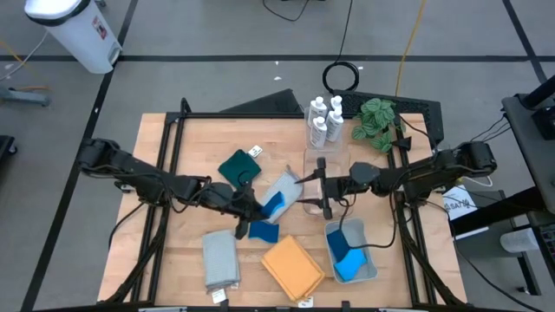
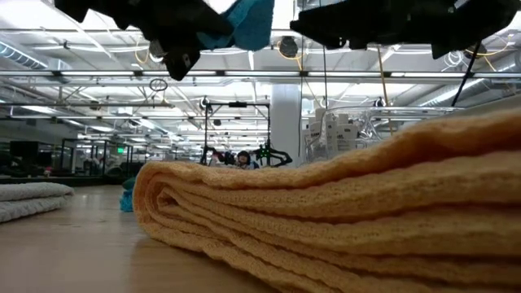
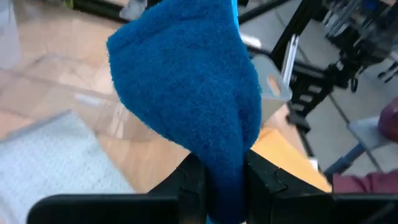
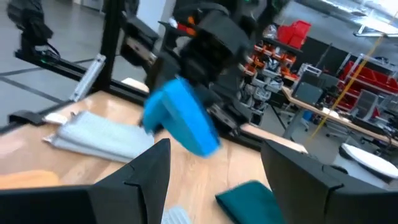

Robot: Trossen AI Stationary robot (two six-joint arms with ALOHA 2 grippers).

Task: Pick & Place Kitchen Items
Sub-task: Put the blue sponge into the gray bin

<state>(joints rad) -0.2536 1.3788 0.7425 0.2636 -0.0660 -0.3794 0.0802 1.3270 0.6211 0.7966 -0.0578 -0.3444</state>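
1. High view: left gripper mid-table, clenched on blue sponge, lifted off table.
2. Left wrist view: sponge soft, light, squashes under pinch; best gripped across narrow middle.
3. Right gripper just right of it, fingers spread, empty.

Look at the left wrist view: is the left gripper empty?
No. The left gripper is shut on a blue sponge, which sticks up from between its fingers.
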